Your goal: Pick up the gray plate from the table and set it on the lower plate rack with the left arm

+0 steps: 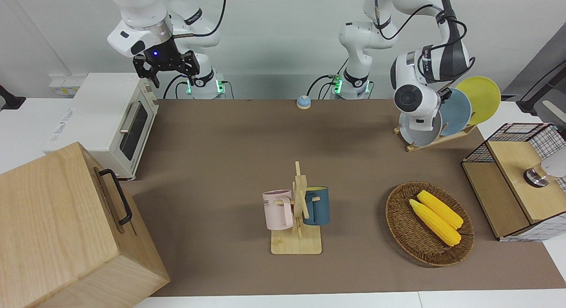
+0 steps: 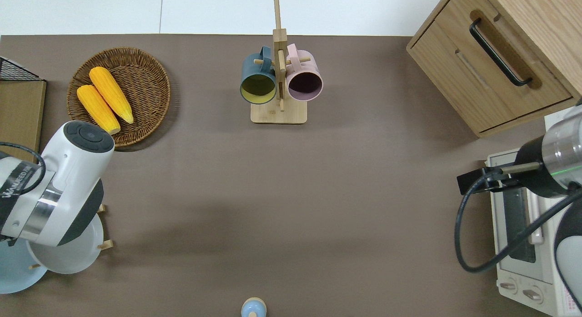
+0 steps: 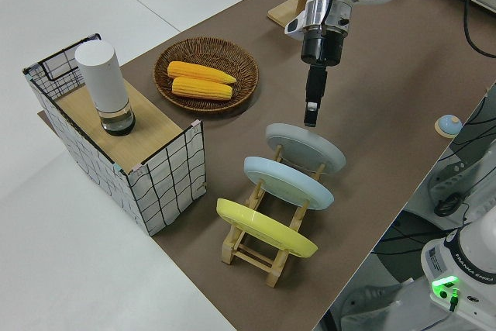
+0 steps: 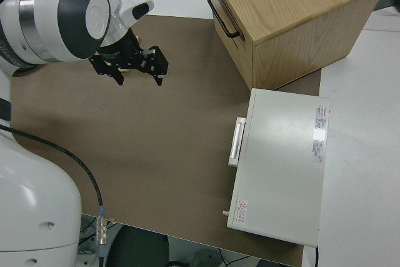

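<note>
Front view: three plates stand in the rack [image 1: 442,139] at the left arm's end of the table [image 1: 230,144], namely the gray plate [image 1: 422,133] in the slot nearest the table's middle, a blue plate [image 1: 457,111] in the middle and a yellow plate [image 1: 482,96] at the outer end. The left arm [image 1: 420,85] hangs in front of the gray plate and hides its hand. The right hand [image 1: 166,69] is parked, fingers spread wide. Two mugs, one pink [image 1: 278,209] and one dark blue [image 1: 316,205], hang on a mug stand [image 1: 298,211] mid-table. Two corn cobs [image 1: 435,215] lie in a basket [image 1: 404,224].

Overhead view: the left arm's wrist covers part of the gray plate [image 2: 79,255], and much of its face still shows. The blue plate [image 2: 13,274] shows at the edge.

Left side view: here is the left hand [image 3: 311,111], strongly tilted just above the gray plate's [image 3: 306,147] top rim, apart from it. Whether its fingers are open or closed, I cannot tell. The gray plate leans in its slot. A wire crate [image 3: 116,145] with a white bottle [image 3: 105,87] on it stands beside the rack.

Right side view: the right hand [image 4: 134,67] hovers open above bare table, with a white oven [image 4: 281,167] and a wooden cabinet [image 4: 294,17] alongside.
</note>
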{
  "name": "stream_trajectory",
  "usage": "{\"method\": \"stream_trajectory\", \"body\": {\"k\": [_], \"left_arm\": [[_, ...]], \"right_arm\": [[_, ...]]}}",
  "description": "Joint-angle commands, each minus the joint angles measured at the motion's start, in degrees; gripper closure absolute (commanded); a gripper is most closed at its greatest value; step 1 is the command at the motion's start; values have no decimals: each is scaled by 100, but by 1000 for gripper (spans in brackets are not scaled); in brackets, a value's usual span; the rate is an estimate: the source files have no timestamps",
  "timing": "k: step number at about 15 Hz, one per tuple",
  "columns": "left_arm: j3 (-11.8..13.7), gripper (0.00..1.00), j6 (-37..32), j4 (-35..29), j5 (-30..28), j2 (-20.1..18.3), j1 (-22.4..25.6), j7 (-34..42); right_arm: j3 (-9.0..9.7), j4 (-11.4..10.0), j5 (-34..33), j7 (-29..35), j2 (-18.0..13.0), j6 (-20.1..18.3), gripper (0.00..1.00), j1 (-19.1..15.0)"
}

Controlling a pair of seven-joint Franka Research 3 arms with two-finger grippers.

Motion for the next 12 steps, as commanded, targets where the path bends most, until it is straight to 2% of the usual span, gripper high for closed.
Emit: {"method": "stream_trajectory", "body": {"k": [1,4,8,10,12], "left_arm": [[2,61,24,175,-535,-56,-75,5],[-60,32,330,553,-1282,-83,-66,-3],[-69,19,1068,729,-2389,-188,-66,6],[-182,15,1569,729,-2629,-258,-66,67],[-288,9,1825,729,-2795,-302,-66,495]], "right_arm": [[38,35,20,-19,-27,-87,13,-84],[38,35,20,-19,-27,-87,13,-76],[38,35,20,-19,-27,-87,11,-85],[38,35,20,-19,-27,-87,11,-85],[38,35,20,-19,-27,-87,11,-76]]}}
